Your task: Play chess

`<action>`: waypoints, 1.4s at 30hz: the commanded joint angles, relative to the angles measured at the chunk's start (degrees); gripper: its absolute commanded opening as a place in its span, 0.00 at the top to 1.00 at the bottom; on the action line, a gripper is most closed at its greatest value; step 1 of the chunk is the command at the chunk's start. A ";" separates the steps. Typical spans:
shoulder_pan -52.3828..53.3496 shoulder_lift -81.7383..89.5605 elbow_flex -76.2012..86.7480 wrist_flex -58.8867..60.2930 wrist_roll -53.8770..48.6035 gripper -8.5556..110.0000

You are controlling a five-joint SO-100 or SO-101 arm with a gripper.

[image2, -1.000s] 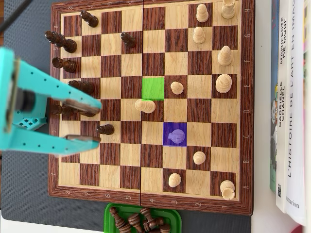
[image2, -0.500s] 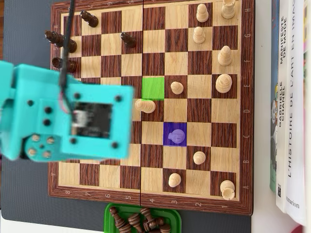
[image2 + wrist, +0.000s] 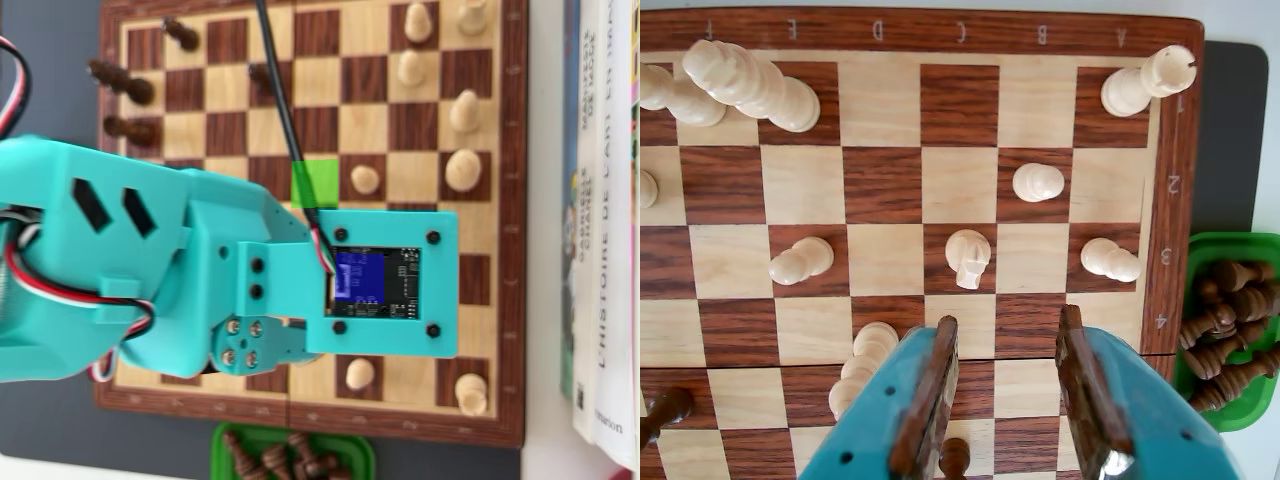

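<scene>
The wooden chessboard (image 3: 880, 110) fills the wrist view. My gripper (image 3: 1007, 322) hangs open and empty over the squares near row 4, with both wooden-lined fingers apart. Ahead of it stand a white knight-like piece (image 3: 968, 256) and white pawns (image 3: 1038, 182) (image 3: 1110, 260) (image 3: 800, 262). A white piece (image 3: 865, 365) stands just left of the left finger. A dark pawn (image 3: 955, 458) shows under the left finger. In the overhead view the teal arm (image 3: 200, 270) covers the board's middle (image 3: 510, 250) and hides the jaws. One square is marked green (image 3: 314, 182).
A white rook (image 3: 1150, 80) stands in the far right corner, tall white pieces (image 3: 750, 85) at the far left. A green tray (image 3: 1240, 415) of captured dark pieces lies beside the board, also in the overhead view (image 3: 222, 445). Books (image 3: 600, 230) lie along the board's right side.
</scene>
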 commanded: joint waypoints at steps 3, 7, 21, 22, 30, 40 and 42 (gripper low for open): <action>0.44 -3.52 -5.19 0.53 0.44 0.80; 0.44 -7.29 -7.21 0.62 0.53 0.80; -0.26 -9.58 -7.03 3.16 1.76 0.80; -0.62 -10.11 -7.03 3.08 1.76 0.80; -0.97 -13.71 -7.65 2.46 2.64 0.80; -1.05 -16.35 -9.76 2.90 2.64 0.80; -1.05 -17.31 -11.25 2.81 2.64 0.80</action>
